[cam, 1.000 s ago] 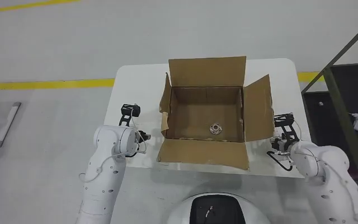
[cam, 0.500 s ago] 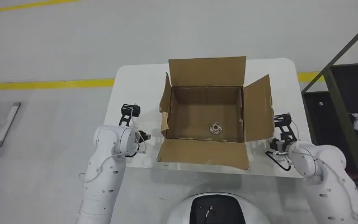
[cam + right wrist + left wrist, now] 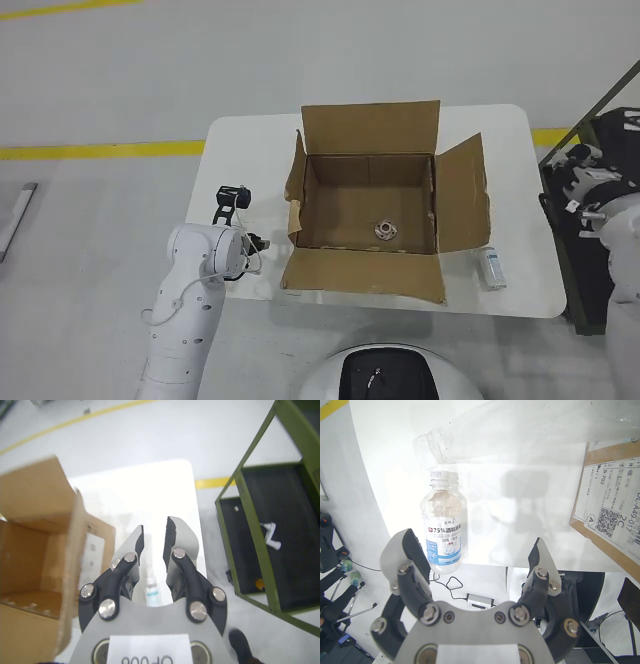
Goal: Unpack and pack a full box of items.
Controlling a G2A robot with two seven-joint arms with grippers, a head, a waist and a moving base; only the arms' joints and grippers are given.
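– Entry one, the supporting surface?
– White tabletop point(image 3: 250, 140), rounded corners, standing on a pale grey floor point(image 3: 100, 80).
– Floor markings?
– Two yellow lines point(image 3: 100, 151), one running under the tabletop, one behind its far side.
– Beside the tabletop?
– Green metal frame point(image 3: 250, 450), holding a black tray point(image 3: 287, 512). In the tray: one white object point(image 3: 271, 536), kind unclear; one small orange object point(image 3: 260, 584) near a frame post.
– Below the tabletop's edge?
– Grey power adapter point(image 3: 480, 600) on the floor, with a black cable point(image 3: 450, 583) looped beside it.
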